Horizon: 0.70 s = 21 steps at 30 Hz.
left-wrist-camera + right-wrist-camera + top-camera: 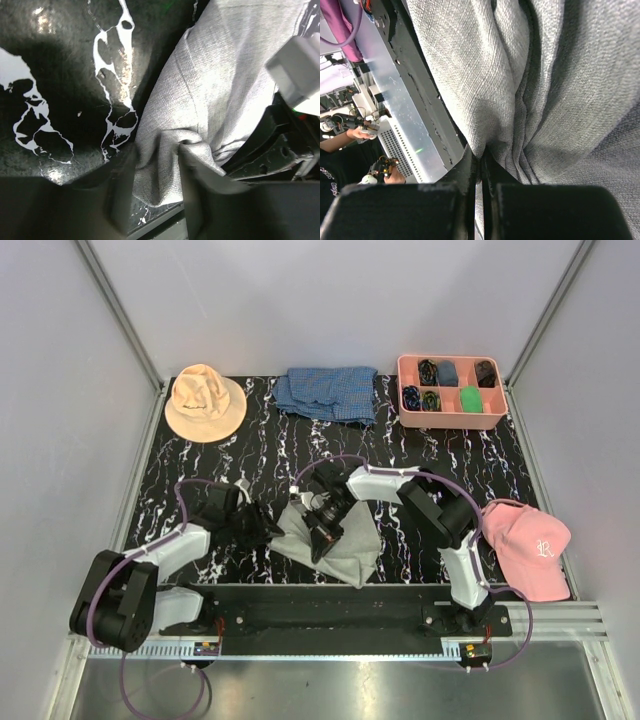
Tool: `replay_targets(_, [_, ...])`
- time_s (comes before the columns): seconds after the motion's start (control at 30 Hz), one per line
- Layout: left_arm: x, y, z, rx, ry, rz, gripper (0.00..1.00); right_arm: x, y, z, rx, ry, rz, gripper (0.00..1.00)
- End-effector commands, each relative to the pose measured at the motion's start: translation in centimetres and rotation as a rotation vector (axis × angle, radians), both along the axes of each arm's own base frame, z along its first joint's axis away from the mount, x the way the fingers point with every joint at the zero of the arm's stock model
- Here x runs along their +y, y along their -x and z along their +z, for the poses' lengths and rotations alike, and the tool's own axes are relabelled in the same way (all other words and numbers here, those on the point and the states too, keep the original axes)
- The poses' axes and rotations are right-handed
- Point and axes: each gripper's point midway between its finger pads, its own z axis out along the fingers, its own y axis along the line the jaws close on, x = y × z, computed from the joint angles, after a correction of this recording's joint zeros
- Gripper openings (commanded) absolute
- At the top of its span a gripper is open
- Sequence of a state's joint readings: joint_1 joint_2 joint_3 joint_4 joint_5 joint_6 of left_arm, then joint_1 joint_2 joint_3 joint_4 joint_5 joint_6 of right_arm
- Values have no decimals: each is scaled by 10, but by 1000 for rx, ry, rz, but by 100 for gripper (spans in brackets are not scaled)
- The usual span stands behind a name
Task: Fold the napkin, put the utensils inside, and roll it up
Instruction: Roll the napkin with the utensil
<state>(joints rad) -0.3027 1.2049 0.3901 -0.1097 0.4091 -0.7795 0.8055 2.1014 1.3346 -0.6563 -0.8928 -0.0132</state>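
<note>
The light-grey napkin [352,545] lies crumpled on the black marbled table near the front edge, between the two arms. My left gripper [268,530] is at its left corner. In the left wrist view the fingers [120,195] stand apart with the bunched corner of the napkin [220,85] between them, so the gripper [159,155] is open around it. My right gripper [322,535] is over the napkin's middle. In the right wrist view it [481,156] is shut on a pinched fold of the napkin [560,75]. The utensils are out of view.
An orange bucket hat [205,400] lies at the back left, a blue checked cloth [328,393] at the back middle, and a pink compartment tray [404,390] at the back right. A pink cap [527,545] lies at the right. The metal front rail [330,610] runs just below the napkin.
</note>
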Motion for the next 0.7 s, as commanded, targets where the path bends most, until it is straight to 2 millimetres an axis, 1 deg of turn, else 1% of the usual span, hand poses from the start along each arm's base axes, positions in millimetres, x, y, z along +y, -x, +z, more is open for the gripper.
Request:
replay_targets(0.0, [-3,3,-2,8,11,-24,28,10,-13,15,-20,-71,4,0])
replay_targets(0.03, [-4,3,-1,9,11,-26,23,11,-15,18,-26,-76,1,1])
replay_targets(0.07, [-3,2,-1,15,8,-24,14,12,-16,22,-30,-80,-3,8])
replay_targets(0.13, [-2,2,-1,22,-3,-23,8,13,-21,30,-58,-88,-11,16])
replay_targets(0.17, [-2,3,-1,33,-11,-23,5,14,-23,39,-83,-95,-17,28])
replay_targets(0.2, [-1,2,0,32,-18,-28,1,15,-26,45,-105,-99,-23,34])
replay_targets(0.23, [1,1,0,33,-29,-23,0,14,-31,50,-139,-94,-33,40])
replay_targets(0.27, [1,0,0,42,-39,-23,0,14,-33,62,-183,-106,-39,53])
replay_targets(0.3, [1,0,1,46,-43,-30,0,13,-37,66,-216,-104,-47,57])
replay_targets(0.33, [2,-1,1,47,-47,-30,0,11,-38,69,-230,-87,-70,60])
replay_targets(0.37, [1,-2,3,55,-50,-31,0,11,-46,76,-311,-77,-100,63])
replay_targets(0.4, [1,-2,3,56,-53,-32,0,6,-45,72,-345,-53,-113,66])
replay_targets(0.43, [2,-5,5,52,-59,-29,0,1,-54,78,-441,-32,-151,67])
replay_targets(0.47, [3,-4,5,60,-66,-30,0,8,-56,81,-500,-53,-172,69])
replay_targets(0.5, [4,-4,4,62,-73,-28,0,2,-51,72,-522,-32,-178,71])
replay_targets(0.53, [4,-6,5,60,-80,-25,0,-1,-56,78,-600,-17,-212,72])
replay_targets(0.57, [5,-5,4,71,-86,-27,0,5,-54,80,-647,-33,-218,72])
replay_targets(0.6, [6,-5,4,72,-89,-25,0,0,-49,71,-670,-8,-217,73])
replay_targets(0.63, [6,-5,4,73,-91,-25,0,1,-57,75,-746,-8,-253,73])
replay_targets(0.67, [6,-4,3,82,-90,-25,0,1,-56,72,-767,-4,-257,73])
